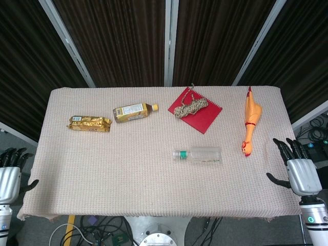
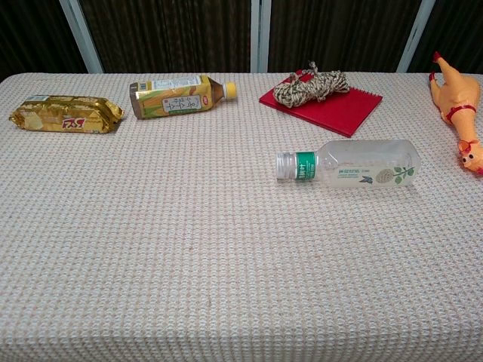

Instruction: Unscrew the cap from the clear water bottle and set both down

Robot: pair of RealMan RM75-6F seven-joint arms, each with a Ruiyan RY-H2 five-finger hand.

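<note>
The clear plastic water bottle (image 2: 351, 166) lies on its side on the cloth-covered tabletop (image 2: 189, 249), right of the middle and nearer the right edge than the left, its clear ribbed cap (image 2: 284, 166) pointing toward the left edge. It looks empty, so it should be light, thin-walled and easy to dent. Lying round on the weave, it may roll when touched. The body's smooth middle, clear of the green neck band, seems the best place to grasp, leaving the cap free for the other hand. The cap is small and ribbed, which should help a pinch.

The left hand (image 1: 9, 177) hangs off the left edge, the right hand (image 1: 300, 169) off the right edge. Both hold nothing, fingers spread, well apart from the bottle.
</note>
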